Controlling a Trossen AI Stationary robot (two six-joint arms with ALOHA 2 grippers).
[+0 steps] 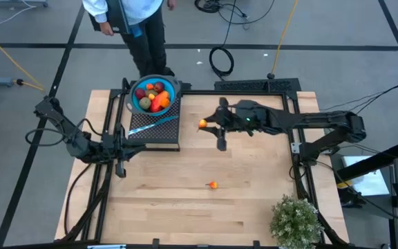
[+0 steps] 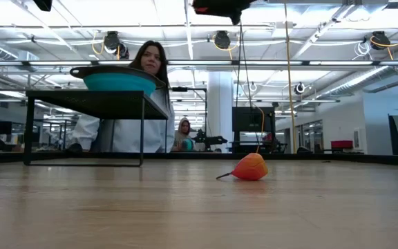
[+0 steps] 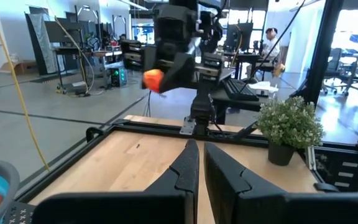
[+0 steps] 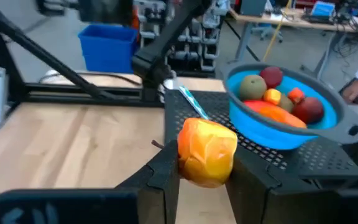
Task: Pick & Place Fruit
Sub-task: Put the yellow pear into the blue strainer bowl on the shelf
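Note:
My right gripper [image 1: 206, 124] hangs above the table's middle, shut on a small orange fruit [image 4: 207, 151], which also shows in the left wrist view [image 3: 153, 79]. A second small orange fruit [image 1: 213, 185] lies on the wood nearer the front edge [image 2: 251, 167]. A blue bowl [image 1: 135, 104] sits on a black perforated stand [image 1: 159, 134] at the far left. It holds several fruits, among them a brownish-green oval [image 4: 252, 86] and a dark red one [image 4: 309, 109]. My left gripper [image 3: 196, 163] waits shut at the table's left edge [image 1: 128, 149], pointing right. My right gripper pinches the small orange fruit by its two opposite sides [image 4: 188, 158] between its two fingers. The fingers come nearly level from the table's right side. The fruit sticks out past the fingertips and is lifted clear of the table.
A thin silvery-blue utensil [image 1: 154, 124] lies on the stand in front of the bowl. A potted green plant [image 1: 296, 220] stands at the near right corner. A person [image 1: 133, 21] stands behind the table's far edge. Bare wood [image 1: 185, 207] lies around the loose fruit.

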